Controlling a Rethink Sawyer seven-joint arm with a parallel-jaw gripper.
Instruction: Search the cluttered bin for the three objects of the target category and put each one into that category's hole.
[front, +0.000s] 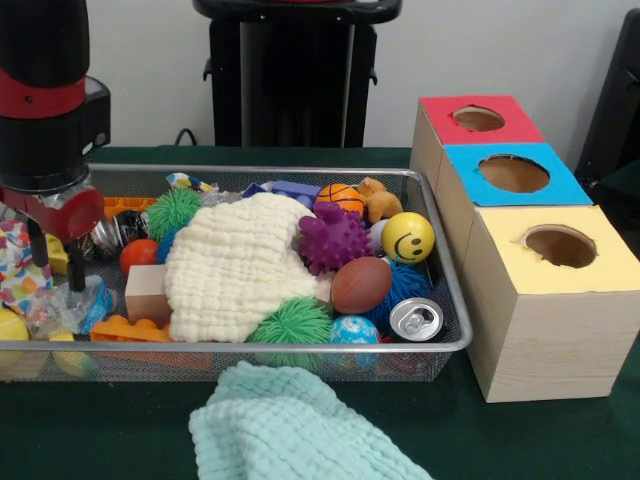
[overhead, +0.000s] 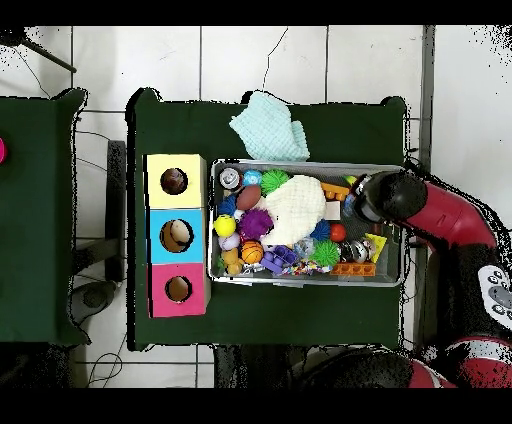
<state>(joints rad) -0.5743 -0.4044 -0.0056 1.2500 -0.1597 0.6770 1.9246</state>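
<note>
Over the bin's (front: 455, 345) left end, the gripper (front: 52, 262) hovers, fingers apart and empty
Most clutter remains; something sits inside the blue box (overhead: 176, 235)

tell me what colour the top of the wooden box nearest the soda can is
Yellow top, with a round hole; the front view shows it best, beside the silver soda can.

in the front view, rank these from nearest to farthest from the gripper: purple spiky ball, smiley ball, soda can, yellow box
1. purple spiky ball, mid-bin, just past the cream cloth from the gripper at the bin's left end.
2. smiley ball and soda can, both at the bin's right end: too close to call.
3. yellow box, outside the bin on the right.
</note>
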